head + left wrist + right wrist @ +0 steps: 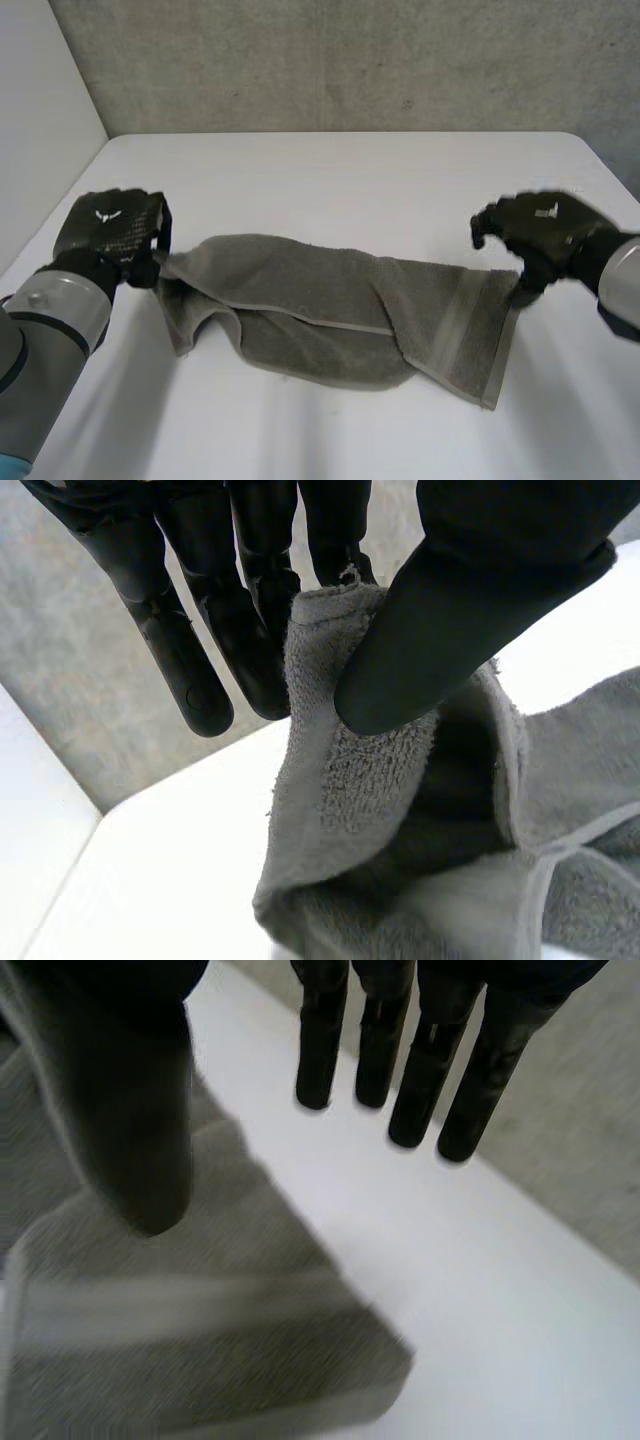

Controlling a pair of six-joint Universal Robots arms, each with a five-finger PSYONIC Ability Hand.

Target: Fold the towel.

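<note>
While the left robot hand (110, 225) pinches a towel (330, 310) corner, the right robot hand (540, 228) (fingers (318, 1060) partly curled) overhangs another.

A white table (380, 180) with rounded far corners stands against a rough grey concrete wall (350, 60). A plain white panel (40, 120) meets that wall at 1 side. Beyond the left hand's fingers (190, 670) the grey wall rises above the table's edge. Beyond the right hand's fingers (318, 1050) bare tabletop runs to the same wall. The light is soft and even.
</note>
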